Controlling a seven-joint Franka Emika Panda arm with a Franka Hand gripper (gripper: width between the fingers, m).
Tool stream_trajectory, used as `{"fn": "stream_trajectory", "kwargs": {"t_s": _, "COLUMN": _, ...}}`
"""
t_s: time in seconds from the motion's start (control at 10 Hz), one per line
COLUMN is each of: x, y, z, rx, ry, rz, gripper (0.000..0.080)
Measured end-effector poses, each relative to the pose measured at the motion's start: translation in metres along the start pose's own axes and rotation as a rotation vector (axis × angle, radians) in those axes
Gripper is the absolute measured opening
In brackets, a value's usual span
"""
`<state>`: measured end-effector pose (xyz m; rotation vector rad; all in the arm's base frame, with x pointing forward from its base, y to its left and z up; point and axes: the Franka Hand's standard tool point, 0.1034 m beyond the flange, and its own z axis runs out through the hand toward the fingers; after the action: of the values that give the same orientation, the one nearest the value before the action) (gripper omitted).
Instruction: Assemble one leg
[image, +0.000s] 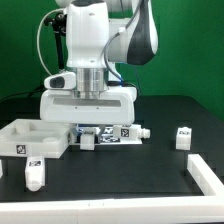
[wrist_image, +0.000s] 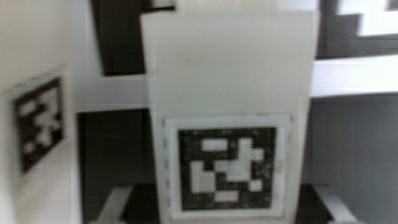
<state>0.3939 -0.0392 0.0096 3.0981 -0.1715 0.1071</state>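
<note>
My gripper (image: 92, 126) is low over the table, just right of the white square tabletop (image: 35, 138) in the exterior view. A white leg (wrist_image: 228, 110) with a black-and-white tag lies lengthwise between my fingers (wrist_image: 128, 205). The jaws are closed on it, with a finger gripping each side of the leg. In the exterior view the leg (image: 138, 131) sticks out from under the hand. The fingers show there below the hand.
Another white leg (image: 33, 176) lies near the front left. A small tagged white leg (image: 183, 136) stands at the right. A white block (image: 205, 172) sits at the front right edge. A tagged white surface (wrist_image: 36, 110) is close beside the gripper.
</note>
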Motion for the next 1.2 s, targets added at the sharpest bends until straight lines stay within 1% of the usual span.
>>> {"fn": "stream_trajectory", "kwargs": {"t_s": 0.3, "x": 0.0, "y": 0.0, "z": 0.0, "rx": 0.0, "ry": -0.001, "rz": 0.0, "gripper": 0.0287}}
{"fn": "stream_trajectory", "kwargs": {"t_s": 0.4, "x": 0.0, "y": -0.001, "z": -0.001, "rx": 0.005, "ry": -0.009, "rz": 0.0, "gripper": 0.0478}}
{"fn": "stream_trajectory", "kwargs": {"t_s": 0.5, "x": 0.005, "y": -0.007, "z": -0.014, "rx": 0.034, "ry": -0.035, "rz": 0.003, "gripper": 0.061}}
{"fn": "stream_trajectory", "kwargs": {"t_s": 0.6, "x": 0.008, "y": -0.007, "z": -0.031, "rx": 0.069, "ry": -0.068, "rz": 0.017, "gripper": 0.061}}
{"fn": "stream_trajectory", "kwargs": {"t_s": 0.7, "x": 0.018, "y": -0.001, "z": -0.057, "rx": 0.11, "ry": -0.089, "rz": 0.045, "gripper": 0.0637}}
{"fn": "stream_trajectory", "kwargs": {"t_s": 0.8, "x": 0.031, "y": 0.017, "z": -0.079, "rx": 0.128, "ry": -0.077, "rz": 0.081, "gripper": 0.0648}}
{"fn": "stream_trajectory", "kwargs": {"t_s": 0.9, "x": 0.034, "y": 0.034, "z": -0.078, "rx": 0.126, "ry": -0.059, "rz": 0.059, "gripper": 0.0648}}
{"fn": "stream_trajectory", "kwargs": {"t_s": 1.0, "x": 0.03, "y": 0.047, "z": -0.071, "rx": 0.129, "ry": -0.067, "rz": 0.053, "gripper": 0.0649}}
{"fn": "stream_trajectory", "kwargs": {"t_s": 1.2, "x": 0.029, "y": 0.046, "z": -0.07, "rx": 0.127, "ry": -0.072, "rz": 0.062, "gripper": 0.0649}}
